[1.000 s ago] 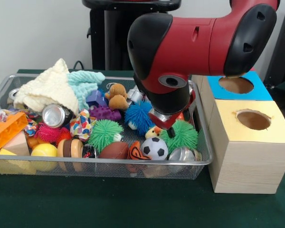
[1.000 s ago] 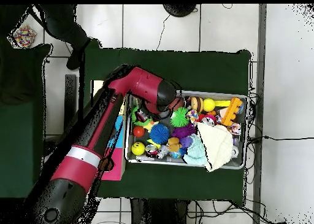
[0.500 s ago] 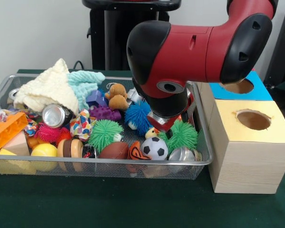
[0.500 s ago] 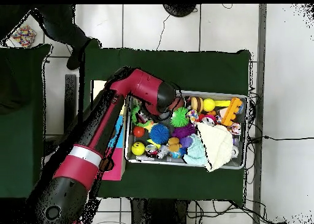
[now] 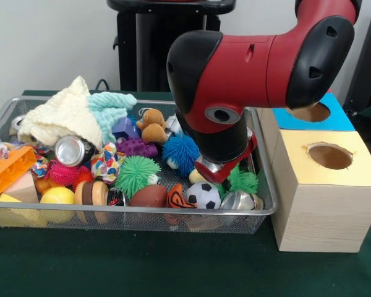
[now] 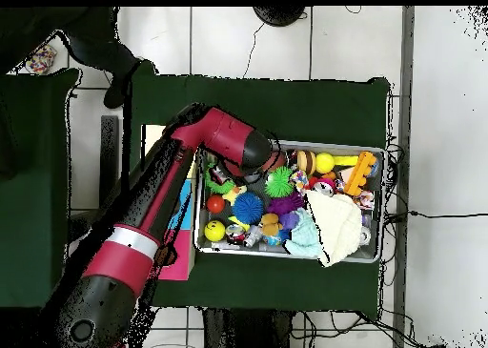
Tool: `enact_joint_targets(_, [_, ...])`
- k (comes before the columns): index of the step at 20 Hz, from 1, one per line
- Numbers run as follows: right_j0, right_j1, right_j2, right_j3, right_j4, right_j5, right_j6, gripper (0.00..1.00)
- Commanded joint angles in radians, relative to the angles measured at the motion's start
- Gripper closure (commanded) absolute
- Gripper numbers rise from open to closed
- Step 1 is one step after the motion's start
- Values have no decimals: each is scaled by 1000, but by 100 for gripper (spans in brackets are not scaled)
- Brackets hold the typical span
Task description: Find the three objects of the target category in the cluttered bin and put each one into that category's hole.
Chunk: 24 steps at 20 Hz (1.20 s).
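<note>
A wire-mesh metal bin (image 5: 0, 120) holds a knitted cream cloth (image 5: 62, 117), a fuzzy teal cloth (image 5: 111, 108), a shiny metal can (image 5: 73, 150) and rubbery spiky balls (image 5: 136, 174). The boxes (image 5: 309, 216) are pale wood with matt paper tops. The arm (image 5: 253, 62) is glossy plastic.

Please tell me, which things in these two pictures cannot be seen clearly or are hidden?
- Gripper: front view, its tips sink among the toys; overhead view, the arm covers it. Open or shut: cannot tell.
- Green spiky ball: front view, partly behind the gripper.
- Blue box hole: front view, partly behind the arm.
</note>
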<state>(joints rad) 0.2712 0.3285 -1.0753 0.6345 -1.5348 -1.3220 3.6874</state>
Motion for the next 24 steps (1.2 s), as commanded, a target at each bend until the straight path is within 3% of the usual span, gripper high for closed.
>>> enact_joint_targets(1, [-18,12,131,-50,92,59,149,100])
enact_joint_targets(15, [-25,15,106,-65,56,-23,234,100])
enact_joint_targets(18, [-18,3,61,-2,-19,-121,212,100])
enact_joint_targets(20, [-19,24,-7,24,-95,-156,255,100])
enact_joint_targets(24, [-32,26,-73,23,-193,-259,262,100])
